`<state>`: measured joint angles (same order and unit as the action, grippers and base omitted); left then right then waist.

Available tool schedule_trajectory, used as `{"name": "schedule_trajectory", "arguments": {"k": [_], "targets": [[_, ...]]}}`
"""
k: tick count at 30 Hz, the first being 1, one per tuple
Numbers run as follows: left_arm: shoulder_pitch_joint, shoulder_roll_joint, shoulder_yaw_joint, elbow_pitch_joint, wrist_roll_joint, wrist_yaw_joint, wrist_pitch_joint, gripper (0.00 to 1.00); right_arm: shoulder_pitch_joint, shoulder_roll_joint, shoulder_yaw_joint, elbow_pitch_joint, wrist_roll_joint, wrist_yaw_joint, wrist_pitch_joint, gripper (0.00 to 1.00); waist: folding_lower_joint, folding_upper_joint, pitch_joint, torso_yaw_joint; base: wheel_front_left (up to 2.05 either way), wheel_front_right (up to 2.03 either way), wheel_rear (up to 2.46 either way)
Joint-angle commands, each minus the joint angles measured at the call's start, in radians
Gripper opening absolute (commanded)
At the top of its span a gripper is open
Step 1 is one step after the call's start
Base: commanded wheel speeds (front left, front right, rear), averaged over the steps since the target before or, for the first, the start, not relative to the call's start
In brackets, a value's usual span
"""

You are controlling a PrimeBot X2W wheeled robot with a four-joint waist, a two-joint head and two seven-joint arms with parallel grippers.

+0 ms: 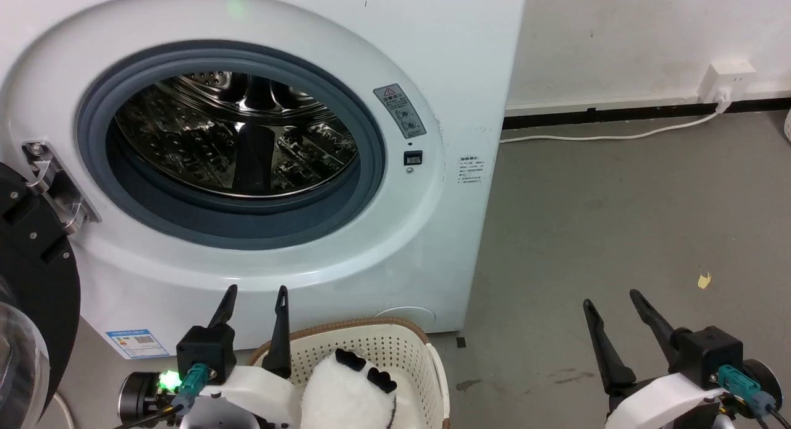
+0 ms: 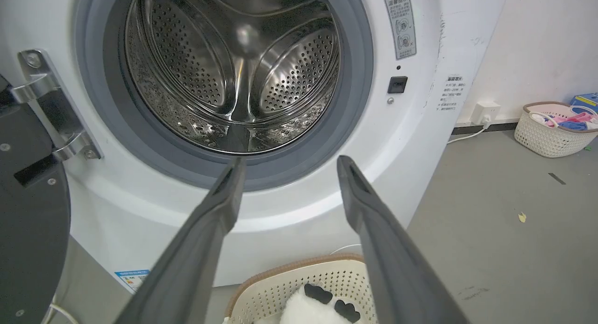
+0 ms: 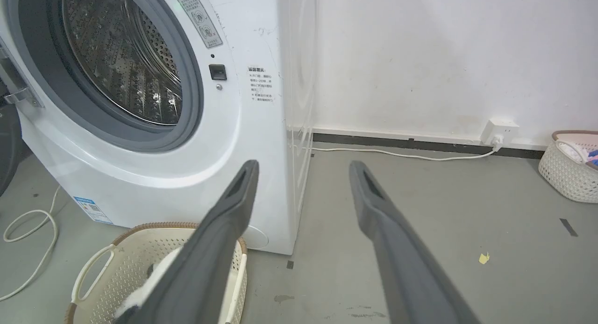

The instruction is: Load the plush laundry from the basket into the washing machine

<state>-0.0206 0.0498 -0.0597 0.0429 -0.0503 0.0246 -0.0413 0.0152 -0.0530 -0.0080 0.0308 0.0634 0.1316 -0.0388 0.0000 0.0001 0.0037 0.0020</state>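
Plush laundry [image 1: 349,389] lying in the basket [image 1: 371,322] at the foot of the washing machine [image 1: 432,243], just below and right of the nearer left gripper [image 1: 257,288] (fingers spread, empty), with the right gripper [image 1: 611,297], likewise spread and empty, well apart over the floor [image 1: 587,200].

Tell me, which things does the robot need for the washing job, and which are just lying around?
For the job: the plush panda, the basket it sits in, the open washing machine, the left gripper and right gripper, both open.
Just lying around: the second basket far off, the white cable, the wall socket, the yellow scrap.
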Motion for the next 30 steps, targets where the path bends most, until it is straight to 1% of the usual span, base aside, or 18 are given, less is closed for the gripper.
{"name": "schedule_trajectory", "arguments": {"k": [1, 6, 9, 19, 24, 30], "targets": [[-0.016, 0.000, -0.016, 0.011, -0.014, 0.010, -0.014, 1.00, 0.015, 0.001, -0.004, 0.010, 0.016, 0.000, -0.014, 1.00, 0.0000, -0.0001, 0.002, 0.001, 0.00, 0.00, 0.00], [-0.023, 0.000, -0.031, 0.026, -0.032, 0.014, -0.010, 1.00, 0.016, 0.001, -0.006, 0.015, 0.029, 0.000, -0.022, 1.00, 0.0000, -0.0001, 0.007, 0.001, 0.00, 0.00, 0.00], [-0.034, 0.000, -0.040, 0.042, -0.047, 0.016, 0.010, 1.00, 0.016, 0.001, -0.007, 0.018, 0.038, 0.000, -0.027, 1.00, 0.0000, -0.0001, 0.014, 0.000, 0.00, 0.00, 0.00], [-0.102, 0.001, -0.078, 0.128, -0.092, 0.028, 0.129, 1.00, 0.006, 0.001, -0.019, 0.027, 0.067, 0.000, -0.043, 1.00, 0.0000, -0.0001, 0.056, -0.008, 0.00, 0.00, 0.00], [-0.141, 0.001, -0.102, 0.183, -0.116, 0.026, 0.191, 1.00, -0.003, 0.001, -0.025, 0.033, 0.083, 0.000, -0.053, 1.00, 0.0000, -0.0001, 0.086, -0.017, 0.00, 0.00, 0.00], [-0.186, 0.001, -0.124, 0.255, -0.142, 0.028, 0.225, 1.00, -0.022, 0.001, -0.035, 0.038, 0.103, 0.000, -0.067, 1.00, 0.0000, -0.0001, 0.132, -0.029, 0.00, 0.00, 0.00]]}}
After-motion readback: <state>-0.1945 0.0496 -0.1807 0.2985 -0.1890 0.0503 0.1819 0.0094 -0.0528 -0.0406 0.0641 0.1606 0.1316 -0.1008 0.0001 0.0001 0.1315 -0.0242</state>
